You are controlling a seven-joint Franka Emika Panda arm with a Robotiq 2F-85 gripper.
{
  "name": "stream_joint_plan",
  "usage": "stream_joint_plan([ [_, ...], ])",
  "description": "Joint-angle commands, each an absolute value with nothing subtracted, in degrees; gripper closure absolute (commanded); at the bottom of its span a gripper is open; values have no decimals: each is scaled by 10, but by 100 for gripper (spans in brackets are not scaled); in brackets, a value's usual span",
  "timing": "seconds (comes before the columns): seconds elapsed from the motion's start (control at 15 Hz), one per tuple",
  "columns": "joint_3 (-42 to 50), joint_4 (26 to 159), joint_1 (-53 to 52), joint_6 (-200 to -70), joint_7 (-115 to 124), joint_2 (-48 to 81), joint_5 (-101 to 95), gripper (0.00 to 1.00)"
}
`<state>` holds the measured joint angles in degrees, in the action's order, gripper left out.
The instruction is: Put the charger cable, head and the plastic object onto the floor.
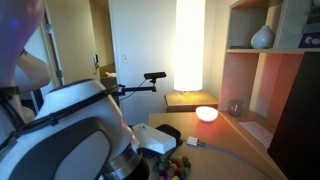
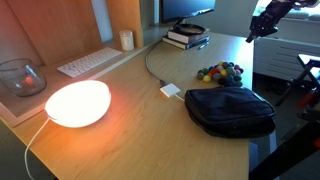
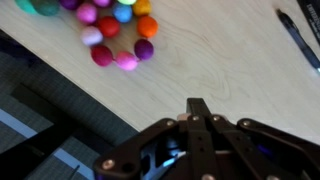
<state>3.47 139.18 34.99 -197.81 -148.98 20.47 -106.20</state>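
The head [image 2: 170,90], a small white block, lies mid-desk with the thin charger cable [image 2: 152,68] running from it toward the back. The plastic object [image 2: 220,72], a cluster of coloured balls, sits near the desk's far edge; in the wrist view the plastic object [image 3: 110,30] is at the top left. My gripper [image 2: 255,33] hangs in the air above and beyond that cluster. In the wrist view the gripper [image 3: 197,105] is shut, with nothing visible between the fingers. Beyond the desk edge the floor is too dark to make out.
A black pouch [image 2: 230,110] lies beside the head. A glowing lamp [image 2: 77,102], a keyboard [image 2: 88,62], a glass bowl [image 2: 20,76] and stacked books under a monitor [image 2: 187,38] crowd the rest of the desk [image 2: 130,140]. A dark pen-like thing [image 3: 300,38] lies at the right.
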Motion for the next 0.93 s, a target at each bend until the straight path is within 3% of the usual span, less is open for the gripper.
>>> stream_joint_plan([
  [0.0,-119,1400,484,-1985,-1490,199,-1087,100],
  [0.2,-232,1396,595,-1986,-1490,202,-1083,100],
  [0.27,-182,1394,535,-1978,-1490,206,-1074,100],
  [0.87,-187,1393,544,-1977,-1490,214,-1074,99],
])
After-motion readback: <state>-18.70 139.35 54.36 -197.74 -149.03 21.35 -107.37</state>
